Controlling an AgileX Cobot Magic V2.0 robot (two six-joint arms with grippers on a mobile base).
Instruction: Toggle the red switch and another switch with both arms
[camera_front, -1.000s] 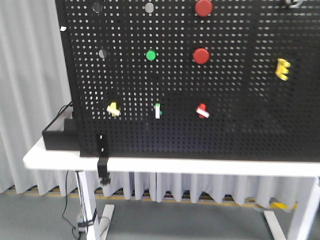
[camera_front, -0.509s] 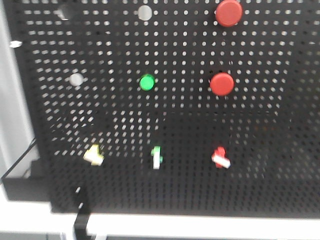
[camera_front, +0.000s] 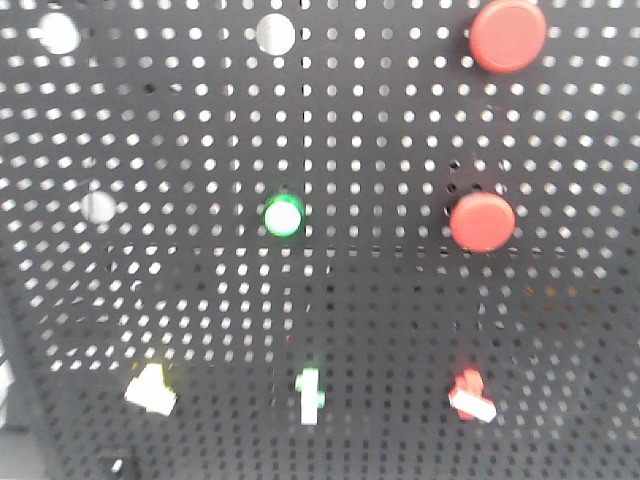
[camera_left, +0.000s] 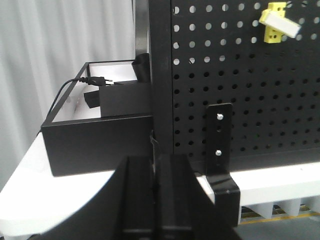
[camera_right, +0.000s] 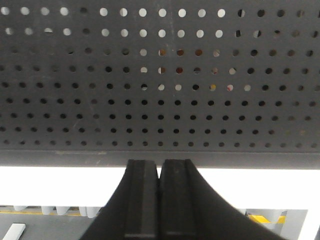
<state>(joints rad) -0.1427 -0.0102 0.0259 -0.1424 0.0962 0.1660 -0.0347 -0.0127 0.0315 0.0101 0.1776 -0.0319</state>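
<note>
On the black pegboard (camera_front: 380, 330) the red switch (camera_front: 470, 397), a small red base with a white lever tip, sits at the lower right. The other switch (camera_front: 150, 390), pale yellow with a white lever, sits at the lower left. In the left wrist view that yellow switch (camera_left: 277, 22) is at the top right, well above and right of my left gripper (camera_left: 157, 160), which is shut on nothing. My right gripper (camera_right: 160, 162) is shut and empty, low before the board's bottom edge (camera_right: 160, 155). The red switch is out of both wrist views. Neither arm shows in the front view.
Two large round red buttons (camera_front: 508, 35) (camera_front: 482, 221) and a green button (camera_front: 283, 216) sit above the toggles. A white toggle on a green base (camera_front: 310, 393) stands between the two switches. A black open box (camera_left: 97, 145) with a plug, and a black clamp bracket (camera_left: 220, 145), sit on the white table (camera_left: 270, 177).
The front view has closed in on the pegboard. Table, curtain and floor have left the frame, and the three toggles now sit lower and larger in the picture.
</note>
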